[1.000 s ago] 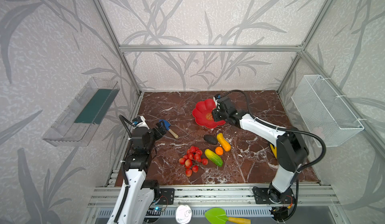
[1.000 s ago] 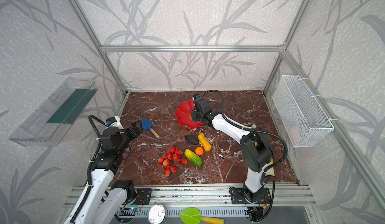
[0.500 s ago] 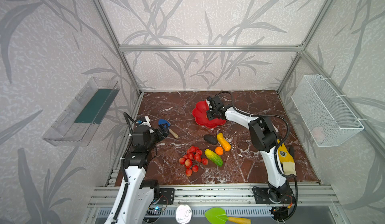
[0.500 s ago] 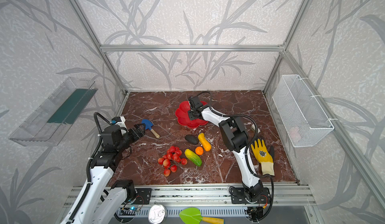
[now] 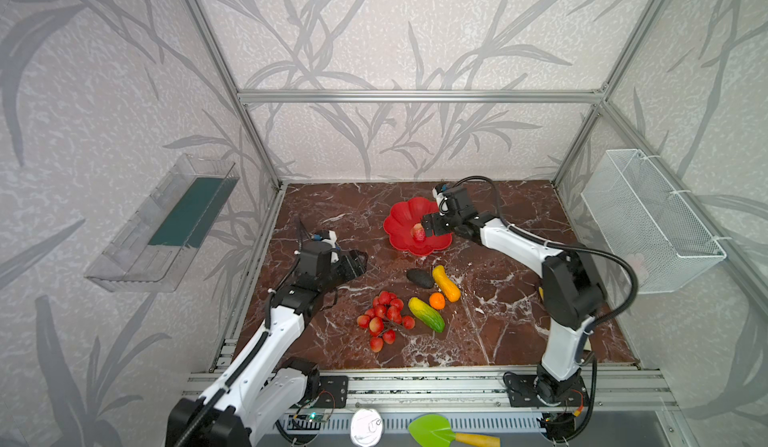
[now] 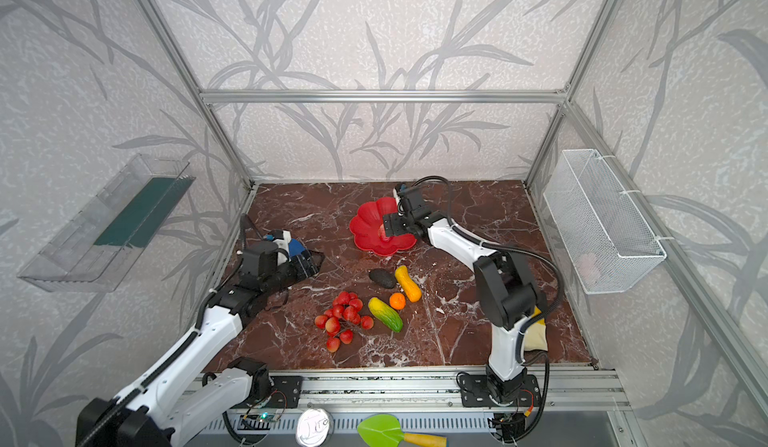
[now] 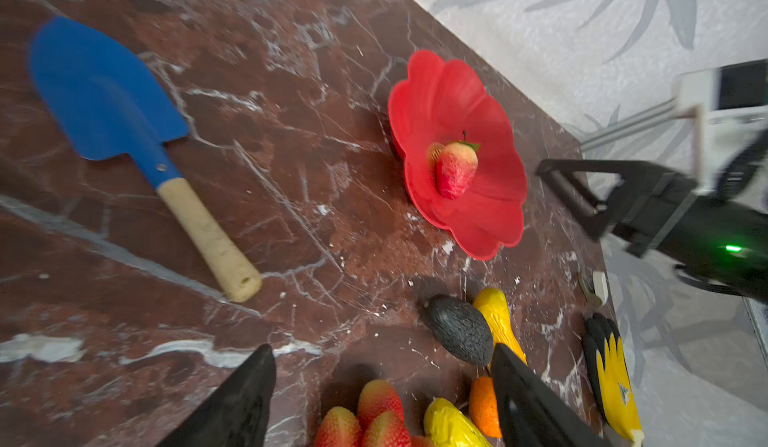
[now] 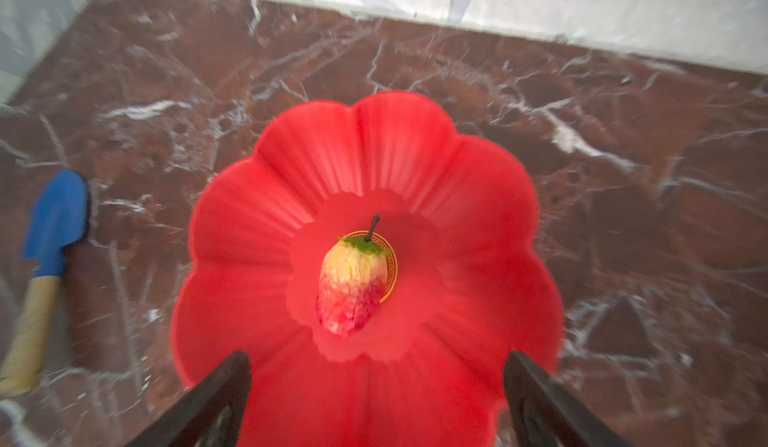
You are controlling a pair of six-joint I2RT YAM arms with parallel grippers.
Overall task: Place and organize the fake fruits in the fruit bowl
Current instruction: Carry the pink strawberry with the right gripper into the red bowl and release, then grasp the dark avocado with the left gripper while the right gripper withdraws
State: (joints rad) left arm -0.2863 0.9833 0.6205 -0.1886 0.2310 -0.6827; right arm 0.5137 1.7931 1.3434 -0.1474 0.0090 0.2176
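No words or numbers can be read anywhere. The bowl [image 8: 374, 141] carries a gold ring [image 8: 391, 267] at its centre with a key-pattern border, partly covered by a fruit [image 8: 351, 287]. A white disc [image 6: 314, 426] on the front rail bears a dark squiggle, illegible. The glove [image 7: 615, 378] shows a small dark emblem, too blurred to read.

The worktop [image 5: 498, 341] is dark red-brown stone with white lines. A red bowl [image 5: 392, 226] shaped like a flower sits toward the back. In front of it, a dark oval [image 5: 419, 278] lies just beside a yellow-orange gourd [image 5: 446, 283]. A small orange ball [image 5: 436, 300], a yellow-green oblong [image 5: 426, 320] and a red berry cluster [image 5: 384, 318] lie nearer the front (all close together). A blue shovel [image 7: 104, 91] lies on the left side. A yellow glove [image 7: 615, 382] lies near the right edge.
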